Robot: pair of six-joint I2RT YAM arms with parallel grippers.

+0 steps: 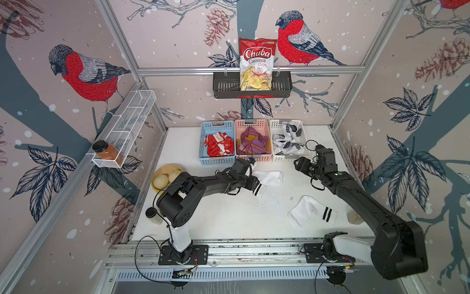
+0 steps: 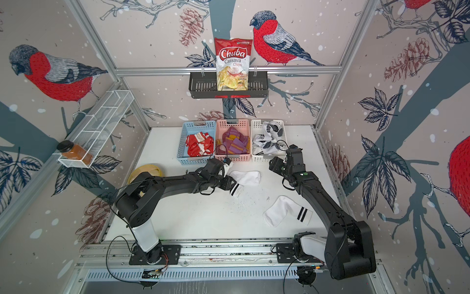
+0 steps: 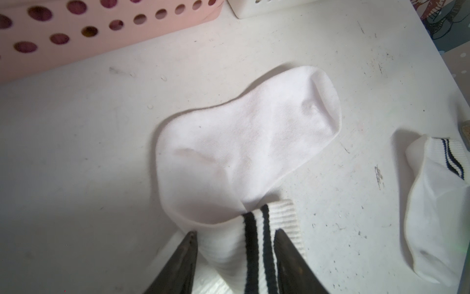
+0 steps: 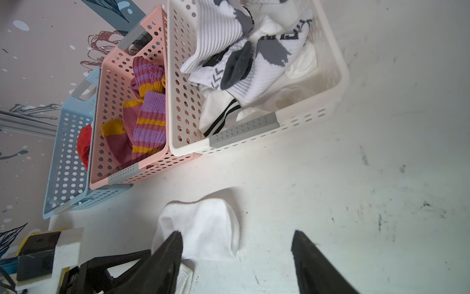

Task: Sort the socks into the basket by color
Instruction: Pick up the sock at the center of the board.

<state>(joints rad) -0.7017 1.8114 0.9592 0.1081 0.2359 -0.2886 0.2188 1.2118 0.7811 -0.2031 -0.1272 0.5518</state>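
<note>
Socks not yet sorted number two, both white with black cuff stripes. The first sock (image 1: 268, 178) lies near the middle of the tabletop (image 1: 216, 216), in front of the pink basket (image 1: 251, 157). The second sock (image 1: 311, 211) lies toward the front right corner. The blue basket (image 1: 218, 160), the pink basket and the white basket (image 1: 282, 158) stand in a row along the back edge, already holding red, purple and white pairs.

The left pincer (image 3: 235, 233) stands open astride the first sock's ribbed cuff, with no fabric bunched between its jaws. The right pincer (image 4: 236, 232) is spread wide and empty in front of the white basket.

Both socks look light, limp and far from fragile. A lifted one would probably droop and trail. The thick ribbed cuff looks the surest place to pinch, through both layers.
</note>
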